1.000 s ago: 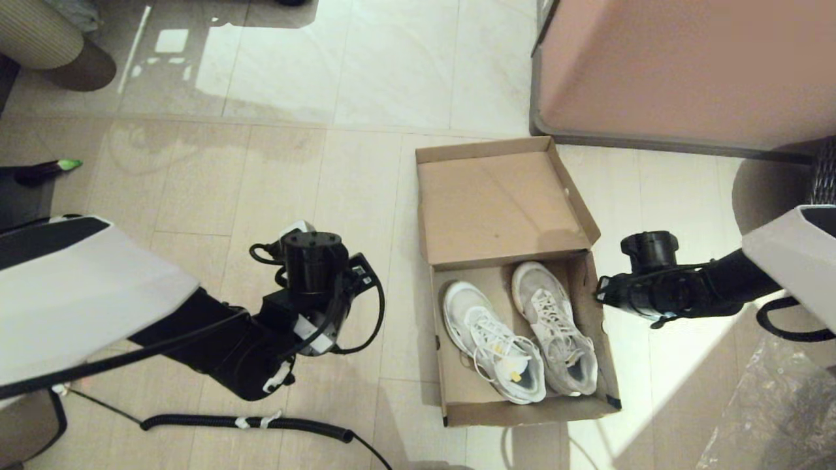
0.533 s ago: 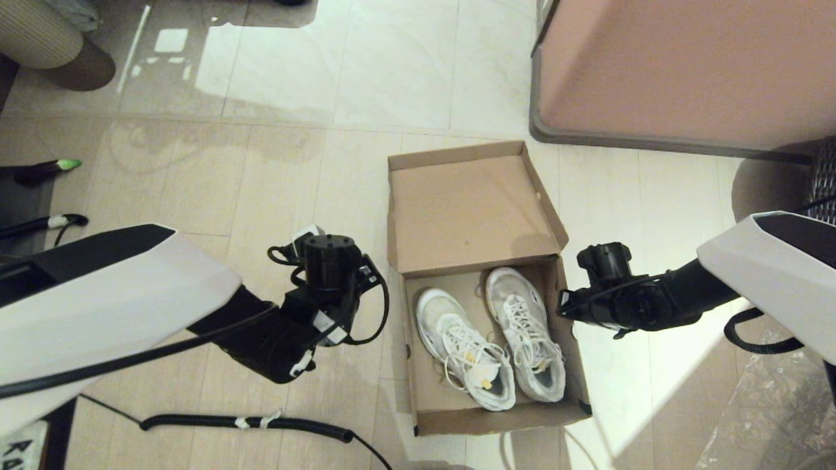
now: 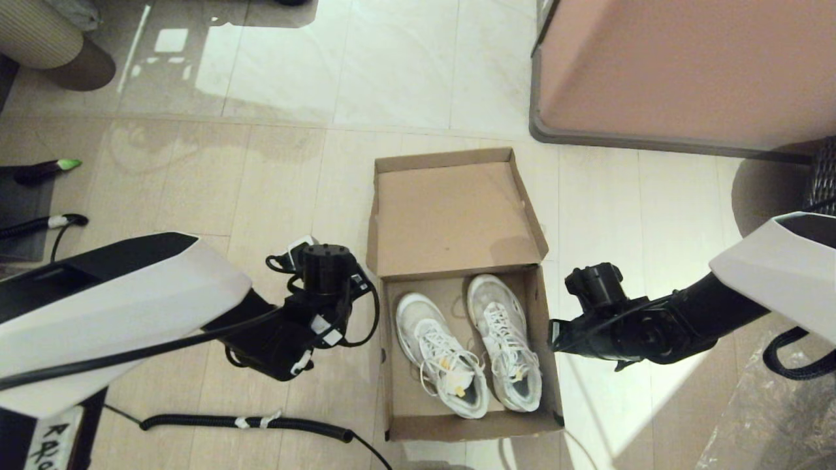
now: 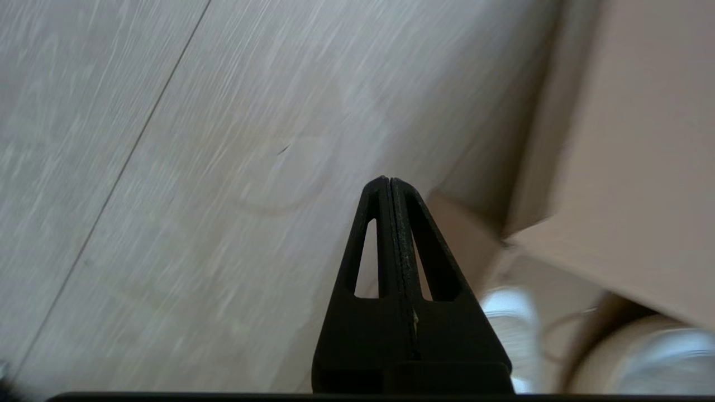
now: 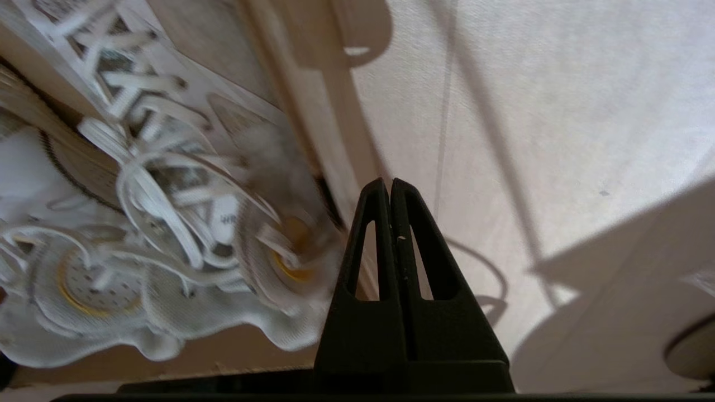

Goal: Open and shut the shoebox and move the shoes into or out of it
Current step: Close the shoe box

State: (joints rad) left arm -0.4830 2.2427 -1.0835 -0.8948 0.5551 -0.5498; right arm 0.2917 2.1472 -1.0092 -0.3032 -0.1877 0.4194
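Here the plain brown cardboard shoebox sits on the pale tiled floor with its hinged flip lid thrown back on the far side, the bare inside of the lid facing up. Inside the open tray lies the pair of white chunky sneakers with white laces and small yellow accents, side by side, toes toward the lid and heels toward the robot, their laces loose over the tongues.

The left claw is clenched, its two black fingers pressed flat together and grasping nothing; it hangs over the floor just beside the box's left wall, and the left wrist view shows the cardboard edge close by the tip. In the head view the fingers themselves are hidden under the black wrist housing.

The right claw is likewise clenched and grasps nothing, its fingers closed tip to tip. It sits just outside the box's right wall, low and close to the cardboard; whether it touches the wall cannot be told. The right wrist view shows the nearer sneaker's laces and a yellow mark beyond that wall.

A large pinkish-brown cabinet with a grey edge stands beyond the box to the right, well apart from it. A black coiled cable lies on the floor near the left arm.
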